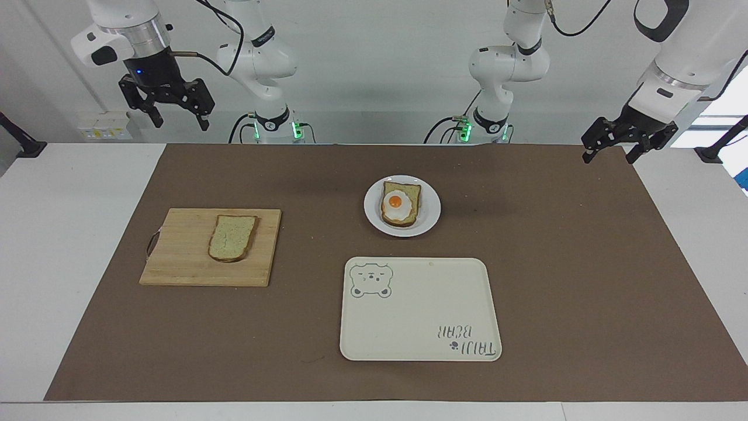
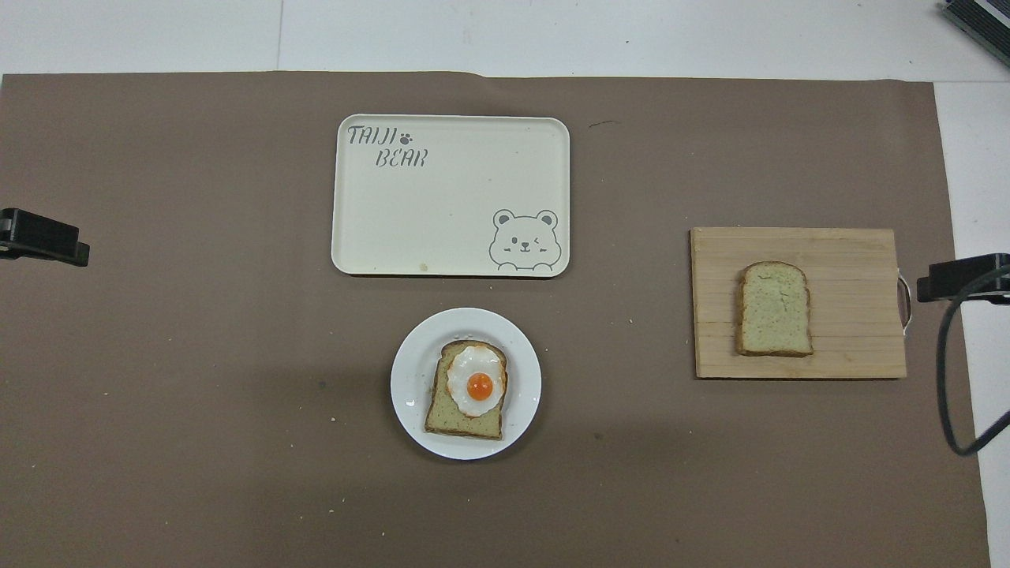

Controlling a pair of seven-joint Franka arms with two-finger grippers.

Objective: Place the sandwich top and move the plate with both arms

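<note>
The sandwich top [image 1: 232,237] [image 2: 774,308], a plain pale slice with a brown crust, lies flat on a wooden cutting board [image 1: 181,257] [image 2: 852,260] toward the right arm's end. The white plate [image 1: 373,215] [image 2: 410,386] sits mid-table and carries a bread slice with a fried egg [image 1: 396,203] [image 2: 476,383]. High in the air, my right gripper [image 1: 181,123] [image 2: 959,278] hangs open and empty, off the board's handle end. My left gripper [image 1: 609,158] [image 2: 43,237] hovers open and empty over the mat's edge at the left arm's end.
A cream rectangular tray [image 1: 421,310] [image 2: 450,229] with a bear drawing lies just farther from the robots than the plate. A brown mat [image 1: 555,263] covers most of the table. The bases of my two white arms, with green lights [image 1: 266,58], stand at the robots' edge.
</note>
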